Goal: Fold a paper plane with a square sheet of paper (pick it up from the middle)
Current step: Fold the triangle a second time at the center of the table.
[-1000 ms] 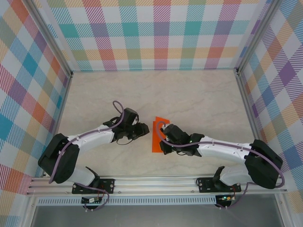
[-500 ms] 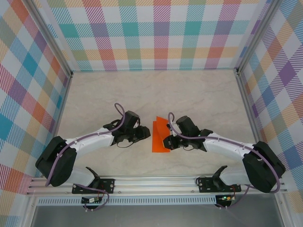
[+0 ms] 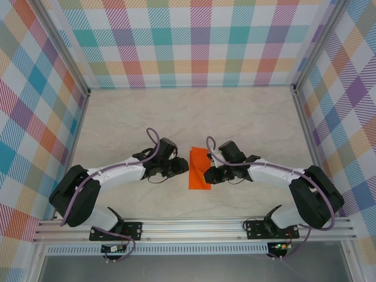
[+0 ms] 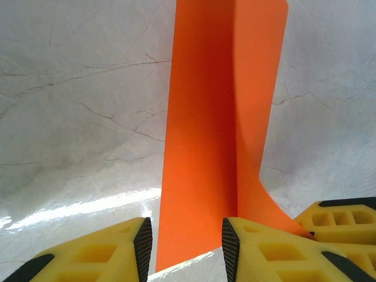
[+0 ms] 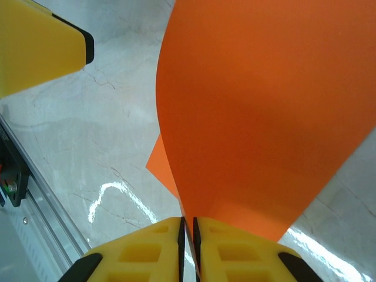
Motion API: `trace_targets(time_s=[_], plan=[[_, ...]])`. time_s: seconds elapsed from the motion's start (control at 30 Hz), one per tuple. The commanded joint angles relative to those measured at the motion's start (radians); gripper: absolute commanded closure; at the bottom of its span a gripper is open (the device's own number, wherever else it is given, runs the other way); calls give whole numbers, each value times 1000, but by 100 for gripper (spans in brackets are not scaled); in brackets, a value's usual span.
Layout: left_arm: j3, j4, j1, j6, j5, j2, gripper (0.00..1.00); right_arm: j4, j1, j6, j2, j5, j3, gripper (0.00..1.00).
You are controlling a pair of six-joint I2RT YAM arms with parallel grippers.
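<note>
**Right gripper pinches the orange sheet; left gripper open at its end**

Square sheet of paper lies near the middle of the marble-look table, between the two grippers. It is creased narrower, one layer flat, the other raised and curling.

Right gripper: jaws drawn to a thin slit on the raised flap's edge, paper nipped between the pads.

Left gripper: jaws apart, low over the table. The flat layer's near end sits in the gap; whether the pads touch it, cannot tell.

From above: grippers face each other across the sheet, left tips just beside its left edge.
</note>
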Motion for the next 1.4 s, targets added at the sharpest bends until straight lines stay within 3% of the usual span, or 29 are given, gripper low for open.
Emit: trace_targets(time_s=[0.0, 0.83, 1.37], plan=[[34, -14, -12, 19, -7, 14, 62, -29, -10, -41, 30, -8, 45, 85], [46, 24, -19, 23, 23, 69, 65, -84, -43, -83, 186, 46, 149, 84], [109, 25, -71, 28, 26, 154, 68, -83, -48, -88, 231, 82, 174, 84]])
